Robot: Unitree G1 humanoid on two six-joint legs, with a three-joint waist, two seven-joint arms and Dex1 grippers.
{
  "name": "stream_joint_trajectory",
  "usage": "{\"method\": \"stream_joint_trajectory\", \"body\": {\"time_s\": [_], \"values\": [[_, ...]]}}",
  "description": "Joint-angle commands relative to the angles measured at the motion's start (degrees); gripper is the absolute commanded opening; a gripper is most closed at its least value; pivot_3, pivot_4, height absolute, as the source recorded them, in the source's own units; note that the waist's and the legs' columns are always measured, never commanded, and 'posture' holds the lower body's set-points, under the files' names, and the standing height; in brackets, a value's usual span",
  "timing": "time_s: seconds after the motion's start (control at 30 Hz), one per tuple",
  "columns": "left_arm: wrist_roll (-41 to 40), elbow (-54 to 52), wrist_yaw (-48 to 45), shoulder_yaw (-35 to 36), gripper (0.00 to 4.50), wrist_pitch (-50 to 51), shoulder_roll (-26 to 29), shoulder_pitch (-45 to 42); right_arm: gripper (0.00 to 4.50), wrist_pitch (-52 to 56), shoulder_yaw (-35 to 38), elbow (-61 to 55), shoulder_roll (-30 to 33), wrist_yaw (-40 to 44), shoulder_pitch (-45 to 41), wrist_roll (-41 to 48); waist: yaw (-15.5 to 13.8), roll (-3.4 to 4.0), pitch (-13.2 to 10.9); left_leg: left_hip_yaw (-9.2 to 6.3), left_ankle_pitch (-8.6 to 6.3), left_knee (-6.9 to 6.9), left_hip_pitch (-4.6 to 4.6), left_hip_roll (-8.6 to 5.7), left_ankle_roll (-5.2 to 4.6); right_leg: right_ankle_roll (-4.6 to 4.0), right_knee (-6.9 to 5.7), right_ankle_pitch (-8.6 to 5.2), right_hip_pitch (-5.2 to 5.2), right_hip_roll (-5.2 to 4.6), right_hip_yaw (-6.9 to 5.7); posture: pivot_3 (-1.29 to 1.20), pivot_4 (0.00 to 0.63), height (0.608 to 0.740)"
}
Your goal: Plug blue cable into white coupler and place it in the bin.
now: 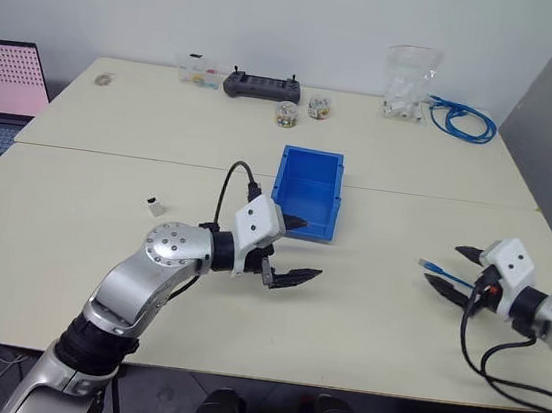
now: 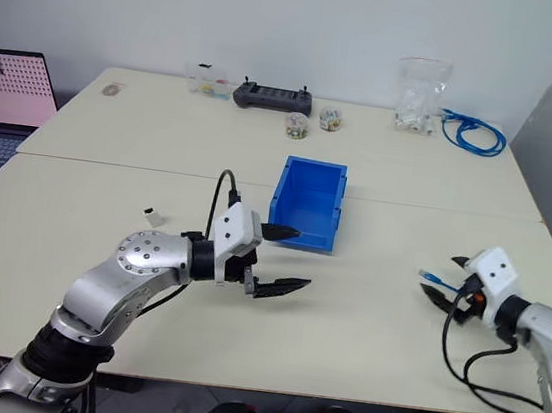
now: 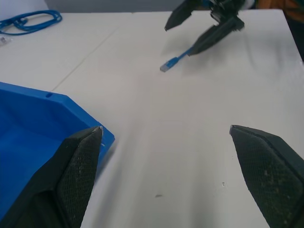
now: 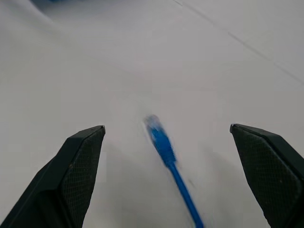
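The blue cable (image 1: 436, 268) shows as a short bright blue end with a small plug at the right of the table. It reaches out between the spread fingers of my right gripper (image 1: 455, 271), which is open; in the right wrist view the cable (image 4: 164, 145) runs midway between them, touching neither. The white coupler (image 1: 156, 206) sits alone on the table to the left. The bin (image 1: 313, 155) stands at the table's middle, blue and empty. My left gripper (image 1: 298, 248) hovers open just in front of the bin's near left corner, holding nothing.
Along the far edge are a coiled bundle of blue cable (image 1: 463, 120), a clear bag of white parts (image 1: 409, 82), a black controller (image 1: 262, 86), two small jars (image 1: 286, 114) and a clear box (image 1: 199, 71). A laptop (image 1: 3, 92) stands at the far left.
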State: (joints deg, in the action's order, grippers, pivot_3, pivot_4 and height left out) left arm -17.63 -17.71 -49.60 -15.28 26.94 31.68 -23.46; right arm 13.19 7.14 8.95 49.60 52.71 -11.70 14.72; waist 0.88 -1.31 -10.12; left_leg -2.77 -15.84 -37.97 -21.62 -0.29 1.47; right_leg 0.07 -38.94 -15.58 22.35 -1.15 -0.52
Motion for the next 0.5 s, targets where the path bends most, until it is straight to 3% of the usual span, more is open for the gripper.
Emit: {"method": "stream_joint_trajectory", "body": {"time_s": [0.03,0.27,0.37,0.5], "values": [[0.87,-0.43,-1.13,-0.67,4.5,-1.61,-0.29,-0.7,4.48,-4.18,-3.21,8.87,1.92,5.67,-5.58,-3.12,0.1,0.0,-0.01,0.0,0.0,-0.01,0.0,0.01,0.0,0.0,0.0,0.0,0.0,0.0,0.0,0.0,0.15,0.74],[-0.51,-2.57,-1.89,-1.35,4.5,3.38,-1.17,-1.79,4.48,-6.46,-8.91,24.29,-0.2,11.85,-17.21,-7.05,0.51,0.02,-0.03,0.01,0.0,-0.03,0.0,-0.01,0.0,0.0,-0.01,0.0,0.0,-0.04,0.02,0.0,0.15,0.74],[-0.55,-3.77,-2.31,-2.02,4.5,5.45,-0.94,-2.72,4.01,-6.36,-9.89,29.38,-1.23,13.65,-20.9,-7.99,0.58,0.02,-0.04,-0.01,0.01,-0.03,-0.02,-0.01,0.01,0.0,-0.01,0.01,0.0,-0.04,0.0,0.0,0.15,0.74],[-2.12,-4.92,-2.31,-1.84,4.5,9.18,-1.66,-4.66,3.02,-7.3,-11.65,32.72,-1.5,16.58,-23.27,-9.47,0.57,0.02,-0.04,0.0,0.0,-0.04,-0.03,-0.03,0.01,0.0,0.0,0.01,0.0,-0.09,0.01,0.0,0.15,0.74]]}}
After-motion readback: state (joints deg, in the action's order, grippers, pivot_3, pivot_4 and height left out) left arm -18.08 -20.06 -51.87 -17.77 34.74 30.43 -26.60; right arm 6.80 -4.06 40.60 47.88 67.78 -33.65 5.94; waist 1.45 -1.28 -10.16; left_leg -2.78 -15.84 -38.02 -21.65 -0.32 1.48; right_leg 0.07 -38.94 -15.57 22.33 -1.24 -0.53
